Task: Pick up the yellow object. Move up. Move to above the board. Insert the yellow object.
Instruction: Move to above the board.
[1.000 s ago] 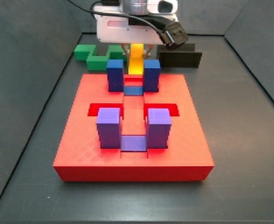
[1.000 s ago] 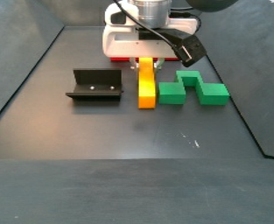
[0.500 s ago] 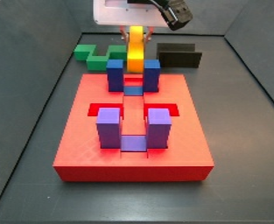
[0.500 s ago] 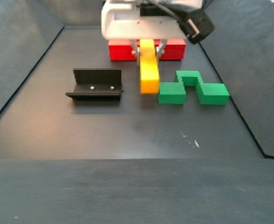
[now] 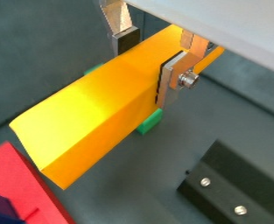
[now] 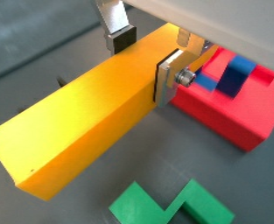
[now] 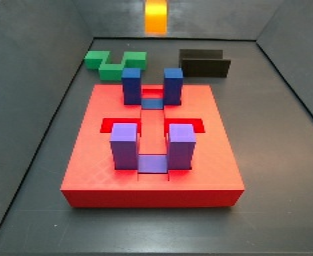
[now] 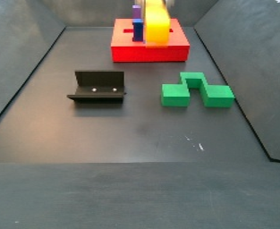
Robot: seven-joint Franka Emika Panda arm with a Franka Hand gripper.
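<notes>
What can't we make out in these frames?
- Gripper: out of frame above in both side views; only the wrist views show its silver fingers clamping the long yellow-orange bar.
- Yellow-orange bar: upper end cut by the frame edge.
- Flat red slab with posts: partly behind the bar.

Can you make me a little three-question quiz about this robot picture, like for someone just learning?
1. True or false: the gripper is shut on the long yellow-orange rectangular bar in both wrist views.
2. Which thing stands on the dark floor beside the green zigzag block in a side view? A) the dark L-shaped fixture B) a white cup C) a silver spoon
3. Fill in: the flat red rectangular board bears two dark blue posts and two ____ posts.

Key: 1 true; 2 A; 3 purple.
</notes>
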